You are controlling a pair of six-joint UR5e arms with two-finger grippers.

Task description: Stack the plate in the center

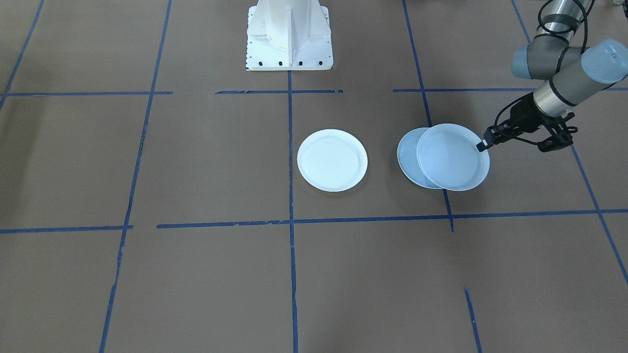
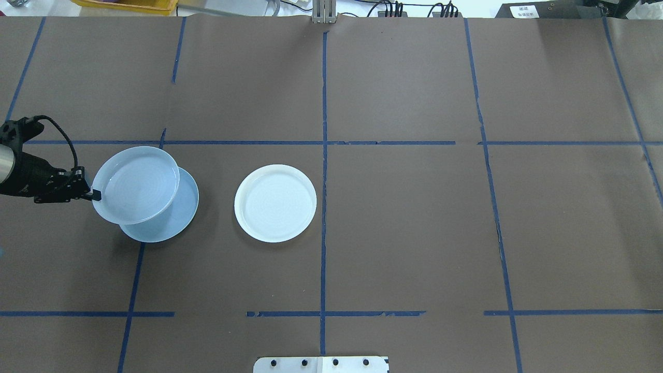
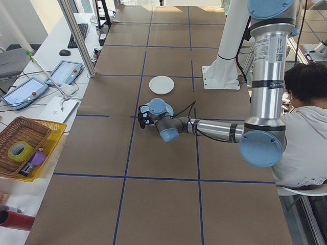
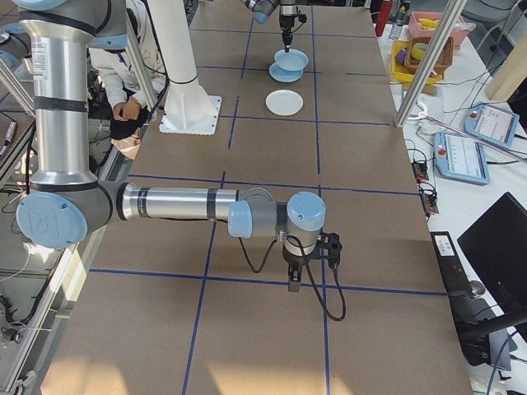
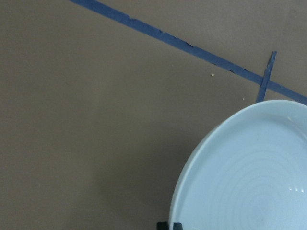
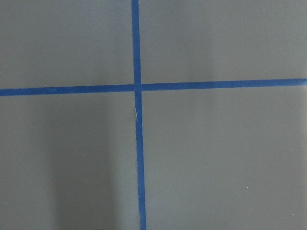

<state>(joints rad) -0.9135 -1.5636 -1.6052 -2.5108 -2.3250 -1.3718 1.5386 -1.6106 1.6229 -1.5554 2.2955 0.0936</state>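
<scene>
Right under the left wrist lens: ridged plate (image 5: 249,182), concentric rings plain on its face, rim pinched at the frame's bottom edge. Gripped there by the left tool (image 2: 95,195), clenched on the rim at the side farthest from the tabletop's (image 2: 414,233) middle. Held overlapping the pale blue plate (image 2: 176,217), covering most of it and leaving a crescent showing; cannot tell whether touching it or just above. Pale blue plate flat on the brown tabletop in the robot's left half, across a blue tape line (image 2: 132,290). White plate (image 2: 275,203) apart from the pair, flat, just left of the central tape line. Right tool (image 4: 294,284) pointing down, well apart from all three plates; released or clenched, cannot tell.
</scene>
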